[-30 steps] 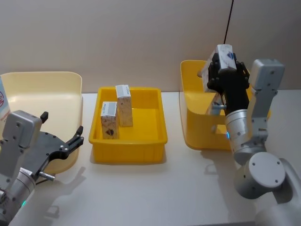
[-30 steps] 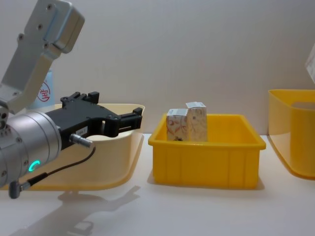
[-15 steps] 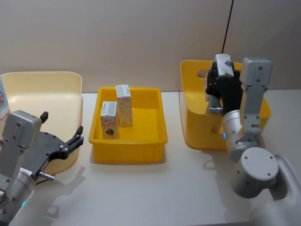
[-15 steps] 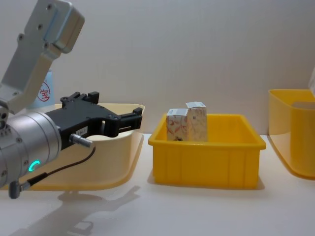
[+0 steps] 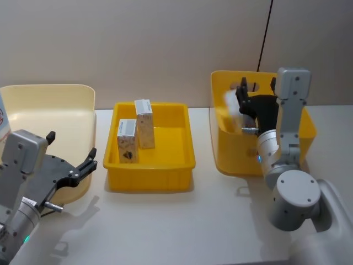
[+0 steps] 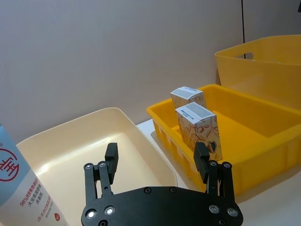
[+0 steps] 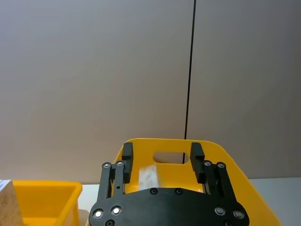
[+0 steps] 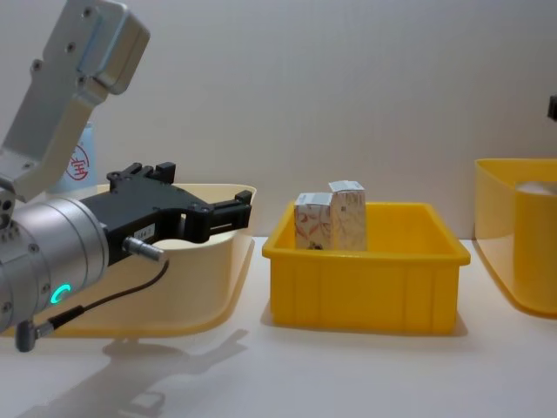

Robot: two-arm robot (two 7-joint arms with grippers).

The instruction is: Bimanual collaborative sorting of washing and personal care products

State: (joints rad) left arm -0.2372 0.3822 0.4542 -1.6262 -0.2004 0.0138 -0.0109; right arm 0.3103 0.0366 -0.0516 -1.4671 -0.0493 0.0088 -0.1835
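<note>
Pale table [image 5: 165,221] (grey-beige wall [image 5: 138,44] behind).

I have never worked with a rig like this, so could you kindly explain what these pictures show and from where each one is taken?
It is a two-armed robot sorting care products. One camera looks down from its head, one looks across from its chest, and one rides on each wrist. On the table stand a cream bin, a low yellow tray holding two small cartons, and a tall yellow bin. The left gripper hangs open by the cream bin, beside a white tube. The right gripper is open over the tall bin, a blurred white item below it. Neither holds anything.
</note>
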